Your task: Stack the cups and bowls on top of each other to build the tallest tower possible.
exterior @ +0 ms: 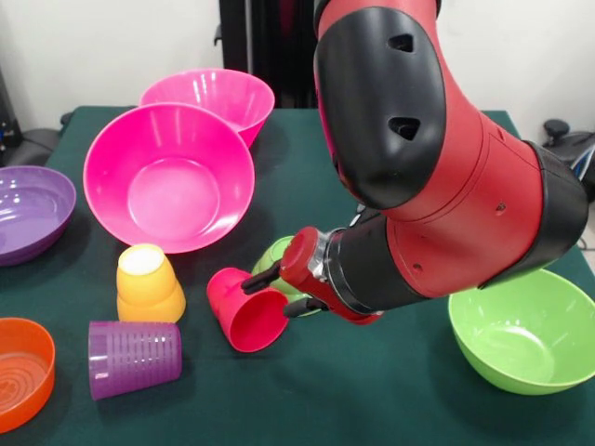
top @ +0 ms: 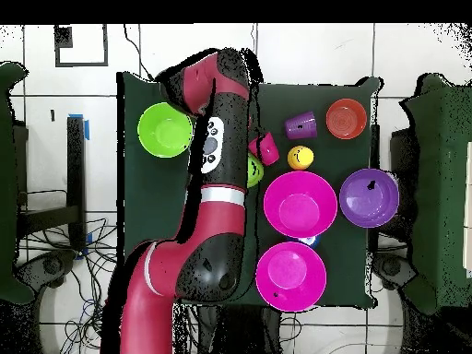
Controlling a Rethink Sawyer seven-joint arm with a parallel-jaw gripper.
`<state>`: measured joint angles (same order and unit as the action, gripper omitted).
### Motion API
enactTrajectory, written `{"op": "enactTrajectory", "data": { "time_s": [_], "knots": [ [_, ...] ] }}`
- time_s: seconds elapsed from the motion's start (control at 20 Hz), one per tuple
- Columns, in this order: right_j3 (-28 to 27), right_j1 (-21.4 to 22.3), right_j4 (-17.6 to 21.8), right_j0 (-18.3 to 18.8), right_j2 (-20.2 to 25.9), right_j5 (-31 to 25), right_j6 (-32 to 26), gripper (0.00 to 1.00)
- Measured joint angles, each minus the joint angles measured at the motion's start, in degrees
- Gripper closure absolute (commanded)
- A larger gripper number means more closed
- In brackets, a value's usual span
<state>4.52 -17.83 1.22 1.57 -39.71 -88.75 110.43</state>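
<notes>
The red cup [exterior: 244,316] [top: 269,148] is tipped over near the middle of the table, its mouth facing the front edge. My gripper [exterior: 266,295] [top: 257,147] is open astride its rim, one black finger outside the wall and one at the mouth. Behind it, partly hidden by the wrist, is the small green cup [exterior: 272,256] [top: 254,171]. The yellow-orange cup [exterior: 149,284] [top: 300,158] stands upside down to the left. The purple cup [exterior: 135,359] [top: 300,125] lies on its side. Two pink bowls [exterior: 169,177] [exterior: 212,97] sit further back.
The purple bowl [exterior: 30,212] [top: 369,197] and orange bowl [exterior: 20,370] [top: 347,118] sit at the left edge. The lime green bowl [exterior: 525,333] [top: 165,129] is at the right. A sliver of the blue bowl [top: 310,240] shows between the pink bowls [top: 300,203] [top: 290,276].
</notes>
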Motion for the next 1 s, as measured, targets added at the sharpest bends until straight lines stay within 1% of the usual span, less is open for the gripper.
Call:
{"op": "enactTrajectory", "data": {
  "time_s": [0.45,0.8,1.0],
  "knots": [
    [0.0,-0.5,-0.5,0.2,-0.3,0.0,0.0,0.00],
    [0.0,-1.9,-1.3,1.0,-0.5,0.0,0.0,0.00],
    [0.1,-2.0,-1.3,1.4,-1.0,0.0,0.0,0.00]
  ]
}}
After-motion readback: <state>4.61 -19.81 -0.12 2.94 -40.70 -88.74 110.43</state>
